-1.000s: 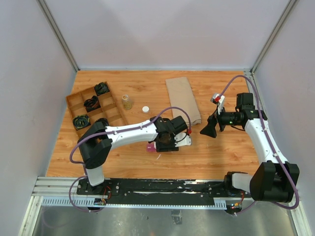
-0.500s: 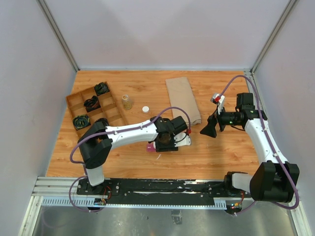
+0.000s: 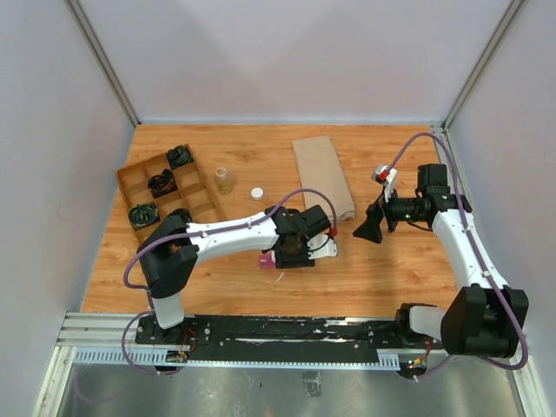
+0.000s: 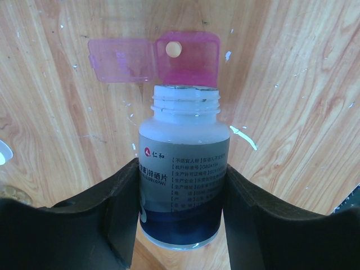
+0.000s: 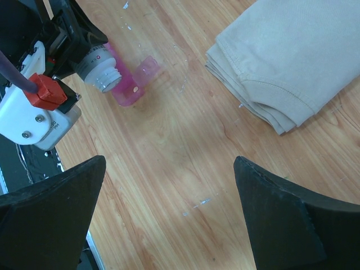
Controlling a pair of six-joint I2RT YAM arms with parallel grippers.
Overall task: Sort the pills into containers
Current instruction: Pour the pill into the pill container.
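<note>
Wooden surface (image 3: 373, 269), viewed from above. Clamped left end effector (image 4: 180, 188) partly closed around an uncapped white pill bottle (image 4: 183, 163), mouth just beside the open pink container (image 4: 188, 62) near the surface's front middle, one pale pill (image 4: 173, 49) inside. Held right end effector (image 5: 169, 169) spread wide, empty, above bare wood beside a folded beige cloth (image 5: 292, 56).

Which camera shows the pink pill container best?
Left wrist: the container lies close up, lid open, one pill inside. Right wrist shows it small beside the bottle; the top view shows only a pink sliver.
</note>
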